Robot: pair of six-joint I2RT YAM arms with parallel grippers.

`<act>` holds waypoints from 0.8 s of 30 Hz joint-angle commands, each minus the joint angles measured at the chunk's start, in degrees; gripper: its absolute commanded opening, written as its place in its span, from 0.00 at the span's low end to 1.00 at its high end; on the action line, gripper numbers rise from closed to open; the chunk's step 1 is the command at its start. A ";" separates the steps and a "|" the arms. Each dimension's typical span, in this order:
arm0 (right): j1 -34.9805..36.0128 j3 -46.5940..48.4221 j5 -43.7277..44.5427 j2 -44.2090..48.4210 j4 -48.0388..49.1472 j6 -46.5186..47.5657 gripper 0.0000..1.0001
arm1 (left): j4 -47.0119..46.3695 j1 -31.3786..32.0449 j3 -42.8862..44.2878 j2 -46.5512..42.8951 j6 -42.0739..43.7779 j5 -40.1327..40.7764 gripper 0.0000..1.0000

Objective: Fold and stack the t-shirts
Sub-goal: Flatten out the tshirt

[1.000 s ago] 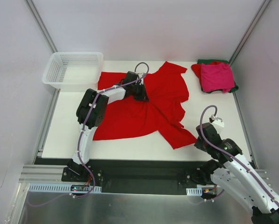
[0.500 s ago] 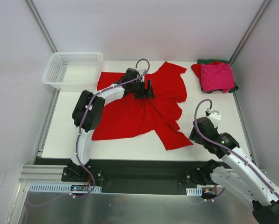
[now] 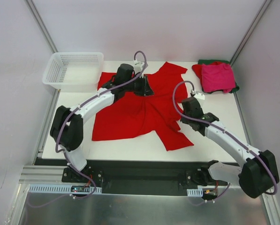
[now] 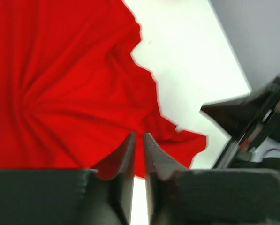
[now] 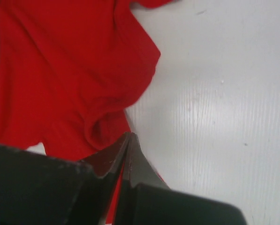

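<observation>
R arm has swung in to red t-shirt (image 3: 144, 110) right edge, mid-table; right gripper (image 5: 126, 140) closed, empty. Left gripper (image 4: 139, 140) near-closed above the cloth, grip unclear. Bare table (image 3: 215, 110) to the right.

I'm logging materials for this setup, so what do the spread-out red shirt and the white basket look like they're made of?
The red t-shirt looks like soft matte knit cloth, probably cotton or similar: it bunches into loose radiating wrinkles. The white basket looks like rigid, slightly glossy moulded plastic, with an even mesh of openings in its walls.
</observation>
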State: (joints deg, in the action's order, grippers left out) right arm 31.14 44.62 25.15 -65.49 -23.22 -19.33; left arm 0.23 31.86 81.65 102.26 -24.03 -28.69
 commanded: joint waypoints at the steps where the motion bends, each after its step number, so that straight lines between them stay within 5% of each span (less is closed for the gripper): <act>1: -7.12 6.69 -9.05 -6.12 10.30 3.68 0.01 | -0.14 -0.74 -8.06 -7.94 3.11 8.45 0.00; 11: -14.52 26.20 -33.21 -30.47 16.19 7.91 0.01 | -0.05 -1.27 -25.74 -18.05 2.85 18.05 0.00; 24: -20.32 43.95 -35.78 -47.42 9.53 10.01 0.01 | 1.35 -3.03 -32.60 -21.75 3.64 23.15 0.00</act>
State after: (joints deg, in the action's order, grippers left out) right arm 12.84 82.06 -8.12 -108.81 -10.13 -11.20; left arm 1.21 29.89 50.57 82.81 -21.58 -8.75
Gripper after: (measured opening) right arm 0.015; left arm 0.003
